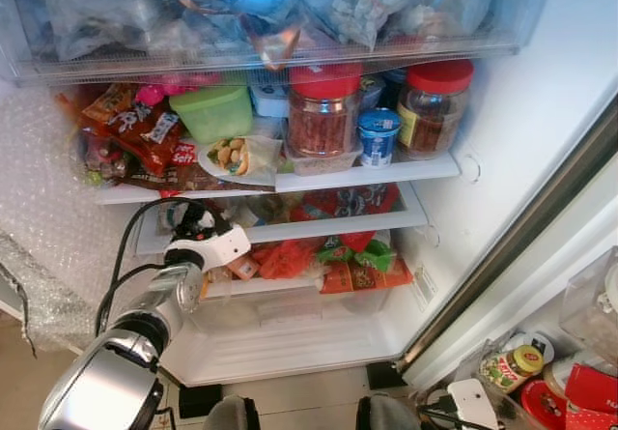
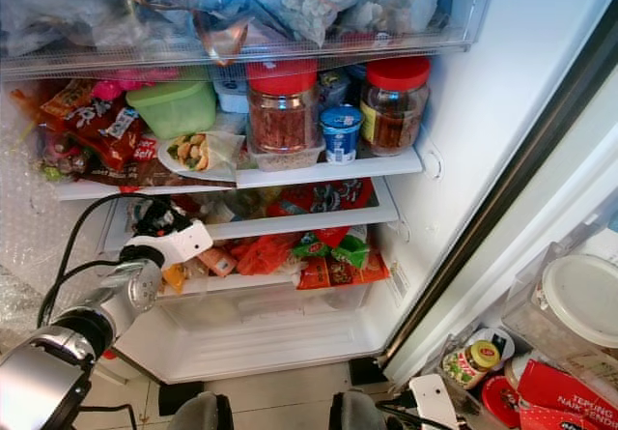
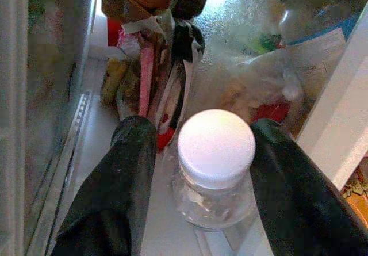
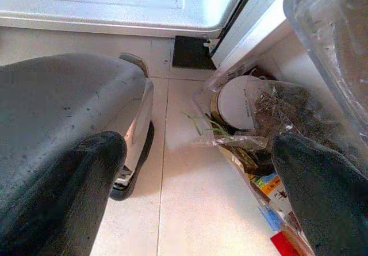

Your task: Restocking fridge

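My left arm reaches into the open fridge at the second shelf point(image 1: 319, 225), where my left gripper point(image 1: 196, 219) sits among packets. In the left wrist view a clear jar with a white lid point(image 3: 215, 146) stands upright on the white shelf between the black fingers point(image 3: 123, 169). The left gripper point(image 3: 200, 127) is open; one finger is at the lid's edge, while a small gap separates the other from it. My right gripper point(image 4: 201, 146) hangs open over the tiled floor beside my own foot point(image 4: 75, 106).
The shelf above holds two red-lidded jars point(image 1: 323, 111), a blue cup point(image 1: 379, 135), a green box point(image 1: 212, 111) and snack packets point(image 1: 135, 126). Orange and green packets point(image 1: 338, 261) lie on the shelf below. Groceries sit in the bins of the open fridge door at right.
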